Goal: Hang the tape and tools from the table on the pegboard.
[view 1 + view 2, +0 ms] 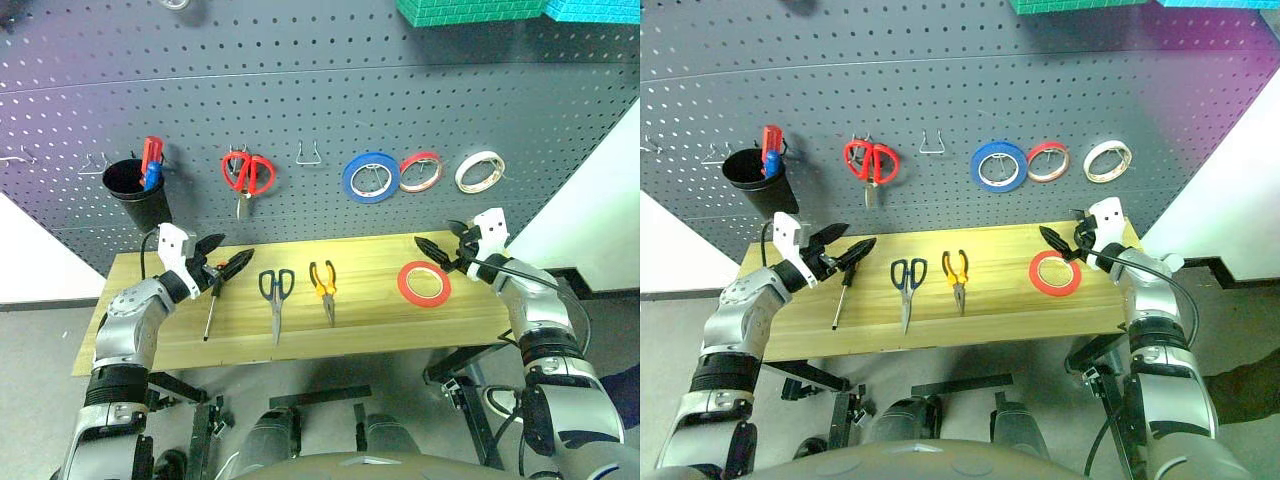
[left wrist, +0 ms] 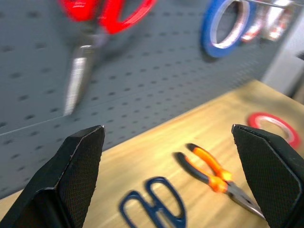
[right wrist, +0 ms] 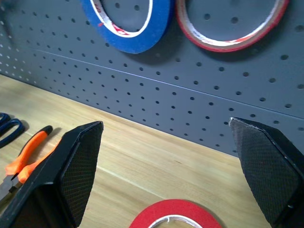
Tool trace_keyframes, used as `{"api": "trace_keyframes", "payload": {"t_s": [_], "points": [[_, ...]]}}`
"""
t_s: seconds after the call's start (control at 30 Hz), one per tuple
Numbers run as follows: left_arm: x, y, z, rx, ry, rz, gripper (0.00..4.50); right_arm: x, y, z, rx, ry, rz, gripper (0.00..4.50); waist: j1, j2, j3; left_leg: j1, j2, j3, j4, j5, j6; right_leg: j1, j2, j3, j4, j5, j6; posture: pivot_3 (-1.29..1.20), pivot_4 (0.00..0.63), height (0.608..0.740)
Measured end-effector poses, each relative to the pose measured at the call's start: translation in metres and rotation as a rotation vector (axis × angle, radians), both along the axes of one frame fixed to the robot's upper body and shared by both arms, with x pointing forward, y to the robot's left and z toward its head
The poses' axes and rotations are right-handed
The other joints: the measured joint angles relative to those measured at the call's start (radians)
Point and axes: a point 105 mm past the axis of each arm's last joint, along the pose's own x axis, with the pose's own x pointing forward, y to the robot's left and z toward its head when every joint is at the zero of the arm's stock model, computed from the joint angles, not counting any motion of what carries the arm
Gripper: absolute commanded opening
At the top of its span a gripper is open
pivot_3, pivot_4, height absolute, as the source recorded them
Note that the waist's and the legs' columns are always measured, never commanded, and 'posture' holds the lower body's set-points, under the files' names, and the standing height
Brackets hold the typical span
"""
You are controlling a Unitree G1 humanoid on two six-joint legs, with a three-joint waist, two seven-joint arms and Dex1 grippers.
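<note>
Left end effector (image 1: pixel 222 262): spread wide, empty, poised just above the screwdriver (image 1: pixel 211 310).
Right end effector (image 1: pixel 440 247): spread wide, empty, tape (image 1: pixel 423 283) just below it on the worktop (image 1: pixel 380 325).
Between them: blue scissors (image 1: pixel 276 295), pliers (image 1: pixel 324 286).
Pegboard (image 1: pixel 300 90): beyond both; free hook (image 1: pixel 309 153) beside the hung red scissors (image 1: pixel 246 174); nothing blocks it.

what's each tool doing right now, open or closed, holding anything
left tool: open, holding nothing, over the table by the screwdriver
right tool: open, holding nothing, above the red tape
</note>
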Motion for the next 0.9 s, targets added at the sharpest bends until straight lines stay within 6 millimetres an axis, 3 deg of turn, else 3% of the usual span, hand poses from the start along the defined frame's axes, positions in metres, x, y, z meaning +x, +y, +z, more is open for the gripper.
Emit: {"api": "trace_keyframes", "payload": {"t_s": [0.33, 0.43, 0.63, 0.9], "points": [[0.009, -0.041, 0.01, 0.078, -0.029, -0.187, 4.48, -0.002, 0.008, -0.006, -0.026, 0.023, 0.041, 4.5, 0.0, 0.0, 0.001, 0.0, 0.0, 0.0, 0.0, 0.0, 0.0, 0.0, 0.0, 0.001, 0.0, 0.0, 0.0, -0.06, 0.136, 0.74], [0.007, -0.052, 0.001, 0.104, -0.02, -0.223, 4.48, -0.005, 0.01, -0.013, -0.041, 0.042, 0.054, 4.5, 0.0, 0.0, 0.002, 0.0, 0.001, 0.0, -0.001, 0.0, 0.0, 0.0, 0.0, 0.001, 0.0, 0.0, 0.0, -0.06, 0.148, 0.74], [-0.013, -0.053, -0.014, 0.092, 0.054, -0.288, 4.48, -0.013, 0.012, -0.025, -0.067, 0.086, 0.087, 4.5, -0.001, 0.0, 0.014, 0.0, 0.001, 0.0, -0.001, 0.0, 0.0, -0.001, 0.0, 0.003, 0.0, 0.0, 0.0, -0.06, 0.184, 0.74], [-0.033, -0.06, 0.014, 0.063, 0.051, -0.405, 4.48, -0.023, 0.006, -0.037, -0.134, 0.139, 0.119, 4.5, 0.001, -0.001, 0.043, -0.001, 0.001, 0.0, -0.002, -0.001, 0.001, -0.001, -0.001, 0.004, -0.001, 0.0, -0.001, -0.04, 0.214, 0.74]]}}
